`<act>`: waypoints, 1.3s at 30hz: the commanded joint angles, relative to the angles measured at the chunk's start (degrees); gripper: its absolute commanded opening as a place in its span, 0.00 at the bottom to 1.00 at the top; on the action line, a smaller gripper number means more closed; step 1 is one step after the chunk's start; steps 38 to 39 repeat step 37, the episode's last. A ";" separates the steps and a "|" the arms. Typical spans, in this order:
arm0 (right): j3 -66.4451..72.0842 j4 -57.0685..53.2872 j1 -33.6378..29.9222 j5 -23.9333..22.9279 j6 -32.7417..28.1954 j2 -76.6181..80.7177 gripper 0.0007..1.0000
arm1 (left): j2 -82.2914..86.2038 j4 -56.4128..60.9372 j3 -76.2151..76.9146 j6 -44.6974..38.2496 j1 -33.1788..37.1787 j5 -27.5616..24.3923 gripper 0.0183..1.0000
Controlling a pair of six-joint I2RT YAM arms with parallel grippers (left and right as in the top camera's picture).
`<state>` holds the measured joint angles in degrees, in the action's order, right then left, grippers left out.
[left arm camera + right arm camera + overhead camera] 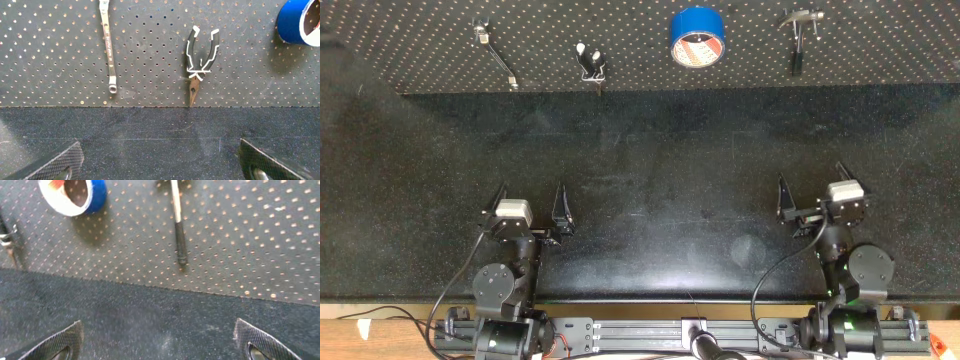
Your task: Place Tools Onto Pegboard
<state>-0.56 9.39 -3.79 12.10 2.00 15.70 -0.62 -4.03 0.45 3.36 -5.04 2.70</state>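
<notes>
Several tools hang on the pegboard (880,45) at the back. From left to right they are a wrench (497,56) (107,45), pliers (590,64) (201,62) with black and white handles, a blue tape roll (697,37) (300,22) (75,195), and a hammer (799,36) (177,225). My left gripper (531,207) (162,165) rests low near the table's front left, open and empty. On the front right sits my right gripper (813,193) (160,345), likewise open with nothing between its fingers.
The black table mat (660,170) stretches between the grippers and the pegboard. A wooden table edge (360,330) and the arm bases with cables lie along the front.
</notes>
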 commanded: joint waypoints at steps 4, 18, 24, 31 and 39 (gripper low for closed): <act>0.33 -11.72 3.96 -6.99 6.14 -13.49 0.98 | 0.44 -0.28 -0.13 0.87 -0.24 0.07 1.00; 0.33 -13.42 11.43 -9.11 5.46 -15.65 0.98 | 0.42 -0.28 -0.13 0.87 -0.24 0.09 1.00; 0.33 -13.42 11.43 -9.11 5.46 -15.65 0.98 | 0.42 -0.28 -0.13 0.87 -0.24 0.09 1.00; 0.33 -13.42 11.43 -9.11 5.46 -15.65 0.98 | 0.42 -0.28 -0.13 0.87 -0.24 0.09 1.00; 0.33 -13.40 11.43 -9.11 5.46 -15.65 0.97 | 0.44 -0.28 -0.13 0.87 -0.24 0.07 1.00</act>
